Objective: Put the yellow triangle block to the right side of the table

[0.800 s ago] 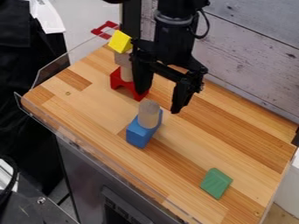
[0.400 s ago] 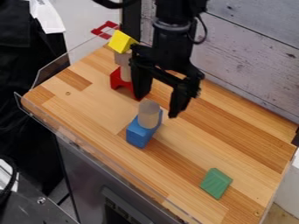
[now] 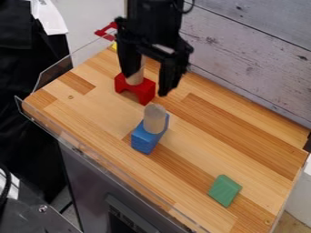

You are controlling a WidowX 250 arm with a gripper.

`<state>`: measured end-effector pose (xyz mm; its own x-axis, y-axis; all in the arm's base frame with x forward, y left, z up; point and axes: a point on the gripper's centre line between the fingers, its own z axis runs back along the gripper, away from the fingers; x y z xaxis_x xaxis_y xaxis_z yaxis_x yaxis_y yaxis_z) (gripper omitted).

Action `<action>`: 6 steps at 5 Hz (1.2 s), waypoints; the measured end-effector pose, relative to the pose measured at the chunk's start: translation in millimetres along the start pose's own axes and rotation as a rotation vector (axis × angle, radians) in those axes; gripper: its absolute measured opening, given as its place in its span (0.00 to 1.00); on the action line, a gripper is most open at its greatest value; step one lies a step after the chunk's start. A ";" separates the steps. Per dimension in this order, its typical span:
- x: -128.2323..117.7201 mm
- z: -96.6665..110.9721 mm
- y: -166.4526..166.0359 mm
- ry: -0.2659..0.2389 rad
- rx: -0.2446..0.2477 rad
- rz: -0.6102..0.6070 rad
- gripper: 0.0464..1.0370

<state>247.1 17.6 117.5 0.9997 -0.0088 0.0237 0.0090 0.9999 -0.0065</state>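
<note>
On the wooden table (image 3: 97,109) sit a red arch block (image 3: 145,91), a blue block (image 3: 143,141) — and, well apart toward the right end, a green block (image 3: 224,190).

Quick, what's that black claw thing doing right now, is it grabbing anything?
The gripper: open, its two fingers well apart, no block clamped between them; it hangs by the red block.

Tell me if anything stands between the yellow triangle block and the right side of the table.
Yes, partly: the blue block, with a wooden cylinder upright on it, stands around mid-table, and the green block lies farther right. Both sit away from the wall, so a path along there would probably miss them.
</note>
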 end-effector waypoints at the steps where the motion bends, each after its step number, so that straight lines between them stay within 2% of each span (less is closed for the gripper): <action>1: 8.0 14.5 9.4 -0.024 0.012 -0.008 0.95; 3: 20.7 32.3 38.3 -0.049 0.021 0.013 0.95; 4: 19.2 32.2 50.1 -0.061 0.001 0.029 0.95; 6: 28.4 26.3 65.5 -0.046 -0.038 0.059 0.95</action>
<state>275.5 83.0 144.1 0.9963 0.0518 0.0683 -0.0486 0.9977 -0.0476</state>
